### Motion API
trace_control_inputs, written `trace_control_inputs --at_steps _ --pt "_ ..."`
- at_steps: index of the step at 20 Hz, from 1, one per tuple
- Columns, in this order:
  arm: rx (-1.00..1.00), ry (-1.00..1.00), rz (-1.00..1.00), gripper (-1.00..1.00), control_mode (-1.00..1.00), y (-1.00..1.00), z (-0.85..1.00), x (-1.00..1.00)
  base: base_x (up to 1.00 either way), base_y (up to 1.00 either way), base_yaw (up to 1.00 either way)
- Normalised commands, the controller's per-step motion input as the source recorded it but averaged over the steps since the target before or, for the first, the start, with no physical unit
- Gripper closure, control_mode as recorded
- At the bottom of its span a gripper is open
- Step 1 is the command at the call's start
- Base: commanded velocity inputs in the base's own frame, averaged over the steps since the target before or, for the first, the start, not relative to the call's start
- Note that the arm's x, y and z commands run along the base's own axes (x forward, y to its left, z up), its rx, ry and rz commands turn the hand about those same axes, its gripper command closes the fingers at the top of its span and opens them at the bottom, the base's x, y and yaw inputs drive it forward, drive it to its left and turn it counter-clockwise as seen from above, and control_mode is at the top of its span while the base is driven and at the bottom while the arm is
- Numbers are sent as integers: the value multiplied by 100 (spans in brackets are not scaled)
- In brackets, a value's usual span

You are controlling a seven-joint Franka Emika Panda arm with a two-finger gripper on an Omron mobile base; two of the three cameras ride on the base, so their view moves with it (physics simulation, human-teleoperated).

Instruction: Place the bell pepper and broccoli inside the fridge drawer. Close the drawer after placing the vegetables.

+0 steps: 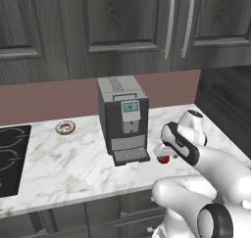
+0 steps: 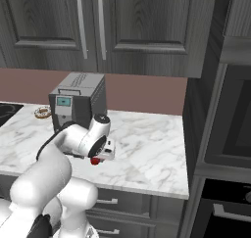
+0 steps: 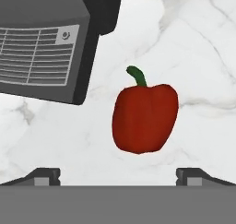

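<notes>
The bell pepper (image 3: 144, 118) is showing as a glossy red, blocky vegetable with a short green stem, lying on its side on the white marble counter (image 3: 193, 43). In the hand view it is sitting ahead of the gripper (image 3: 118, 174), between the lines of the two fingertips and nearer the right one, touching neither. The jaws are standing spread wide with nothing between them. Its long axis is running away from the fingertips, the stem pointing toward the coffee machine (image 3: 44, 43), whose drip tray is lying just beside it. In the base views the pepper (image 1: 163, 159) (image 2: 95, 160) is peeking out beneath the hand.
</notes>
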Motion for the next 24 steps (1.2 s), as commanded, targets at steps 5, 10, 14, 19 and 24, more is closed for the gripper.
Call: trace_control_inputs --at_steps 5,10,14,19,24 --pt "0 1 0 -100 -100 0 -35 21 0 0 0" --pt "0 1 0 -100 -100 2 -29 18 0 0 0" --pt "0 3 0 -100 -100 17 -31 4 0 0 0" --pt "0 4 0 -100 -100 22 -35 0 0 0 0" --pt "0 4 0 100 -100 16 -39 0 0 0 0"
